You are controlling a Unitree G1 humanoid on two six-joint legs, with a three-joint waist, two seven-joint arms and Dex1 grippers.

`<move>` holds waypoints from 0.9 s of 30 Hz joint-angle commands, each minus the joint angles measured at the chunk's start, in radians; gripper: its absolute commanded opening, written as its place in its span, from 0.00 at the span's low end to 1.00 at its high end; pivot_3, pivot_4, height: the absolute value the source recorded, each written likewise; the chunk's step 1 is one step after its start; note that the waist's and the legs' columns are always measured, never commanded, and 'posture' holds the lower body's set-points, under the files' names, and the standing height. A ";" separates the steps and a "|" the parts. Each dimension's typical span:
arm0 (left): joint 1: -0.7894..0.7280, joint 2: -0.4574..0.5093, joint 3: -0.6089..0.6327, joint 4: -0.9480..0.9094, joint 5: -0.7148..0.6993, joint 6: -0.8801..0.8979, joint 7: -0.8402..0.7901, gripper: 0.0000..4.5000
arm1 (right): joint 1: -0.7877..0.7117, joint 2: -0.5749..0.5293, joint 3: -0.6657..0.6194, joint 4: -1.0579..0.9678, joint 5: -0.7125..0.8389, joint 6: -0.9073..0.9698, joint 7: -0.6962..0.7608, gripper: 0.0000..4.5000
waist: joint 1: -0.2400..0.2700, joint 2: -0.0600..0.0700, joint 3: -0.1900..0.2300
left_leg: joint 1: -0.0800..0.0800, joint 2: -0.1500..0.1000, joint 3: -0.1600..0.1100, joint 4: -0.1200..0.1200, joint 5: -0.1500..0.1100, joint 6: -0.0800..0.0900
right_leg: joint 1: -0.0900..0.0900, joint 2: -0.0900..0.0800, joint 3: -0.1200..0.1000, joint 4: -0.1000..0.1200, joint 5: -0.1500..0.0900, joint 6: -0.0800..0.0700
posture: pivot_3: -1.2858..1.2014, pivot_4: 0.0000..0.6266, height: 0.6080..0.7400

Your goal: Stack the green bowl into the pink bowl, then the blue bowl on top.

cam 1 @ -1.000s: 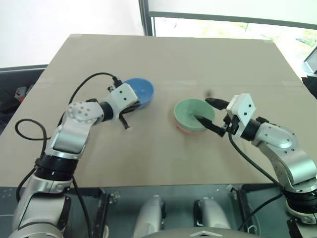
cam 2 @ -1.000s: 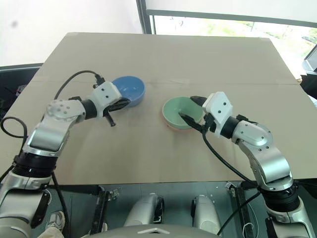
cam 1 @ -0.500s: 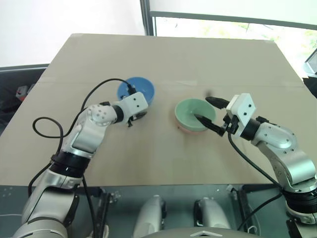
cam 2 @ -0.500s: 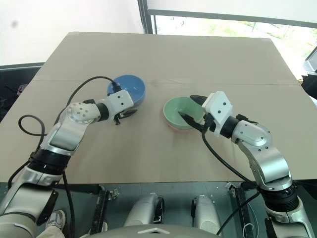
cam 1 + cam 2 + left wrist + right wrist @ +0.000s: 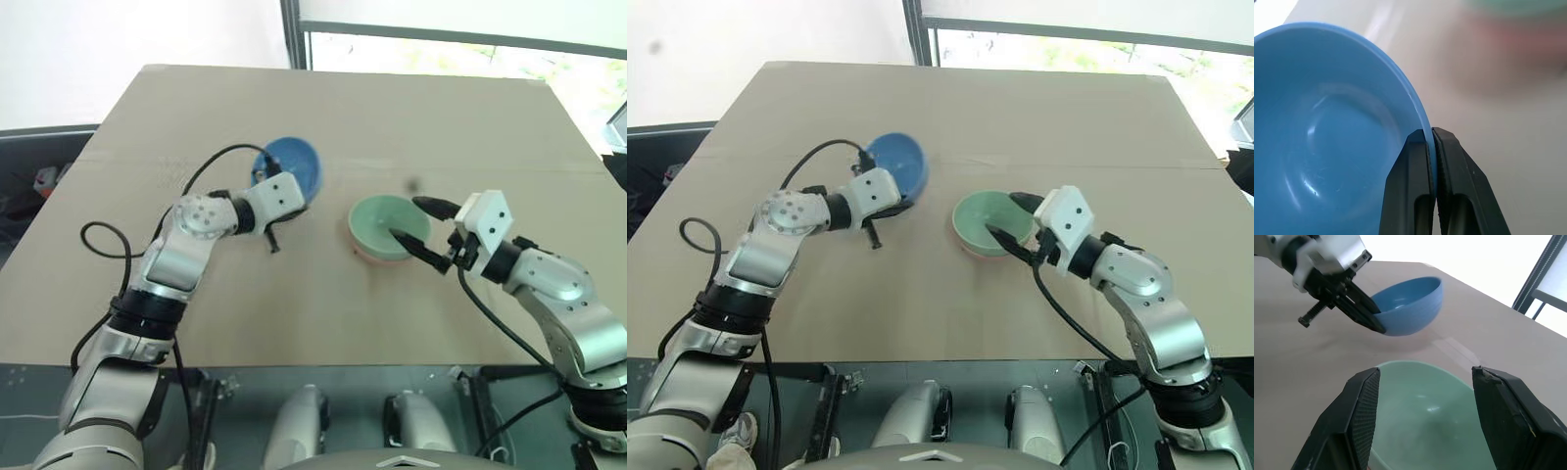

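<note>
Sky-blue glossy round bowl (image 5: 294, 166) is tilted up off the tan cardboard tabletop (image 5: 333, 108), its rim pinched between the 2 closed fingers of the left gripper (image 5: 1433, 139), whose arm reaches forward and rightward. Mint-green glossy bowl (image 5: 388, 222) sits nested in the salmon-pink bowl (image 5: 377, 257) nearby. Right gripper (image 5: 423, 227), jaws spread wide, straddles the green bowl's near rim, its arm bent inward.

A tan table (image 5: 343, 108) stands before a white wall (image 5: 127, 29) and bright window (image 5: 460, 54).
</note>
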 commanded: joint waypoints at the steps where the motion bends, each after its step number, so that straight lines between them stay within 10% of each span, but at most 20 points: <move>1: -0.083 -0.057 0.042 -0.163 -0.150 0.015 -0.060 0.01 | 0.072 -0.038 -0.160 -0.063 0.042 -0.023 -0.007 0.70 | 0.007 0.000 0.000 | -0.001 0.000 -0.001 0.000 0.000 0.000 | 0.000 0.000 0.000 0.000 0.000 0.000 | 0.52 0.24 1.00; 8: -0.149 -0.130 -0.049 -0.074 -0.224 0.022 -0.208 0.01 | 0.218 -0.092 -0.321 -0.138 0.050 -0.017 -0.019 0.70 | -0.005 0.001 0.000 | 0.005 -0.002 0.001 0.002 0.000 0.000 | 0.003 0.002 0.001 0.000 0.000 0.000 | 0.52 0.24 1.00; 16: -0.186 -0.208 -0.082 0.064 -0.232 0.028 -0.278 0.67 | 0.333 -0.071 -0.349 -0.261 0.068 -0.004 -0.061 0.70 | -0.002 0.001 0.000 | 0.004 -0.002 0.001 0.002 0.000 0.000 | 0.002 0.003 0.003 0.000 0.000 0.000 | 0.52 0.24 1.00; 24: -0.113 -0.169 0.064 0.033 -0.285 0.032 -0.217 0.67 | 0.451 -0.118 -0.455 -0.316 0.305 0.078 0.024 0.70 | -0.003 0.001 0.000 | 0.003 0.001 0.001 0.003 -0.001 0.001 | 0.002 0.002 0.003 0.000 0.000 0.000 | 0.52 0.24 1.00; 27: -0.083 -0.124 0.098 0.019 -0.294 0.053 -0.216 0.70 | 0.479 -0.162 -0.532 -0.313 0.401 0.103 0.059 0.89 | -0.003 0.001 0.000 | 0.005 0.002 0.000 0.004 -0.001 0.001 | 0.004 0.002 0.002 0.000 0.000 0.000 | 0.52 0.24 1.00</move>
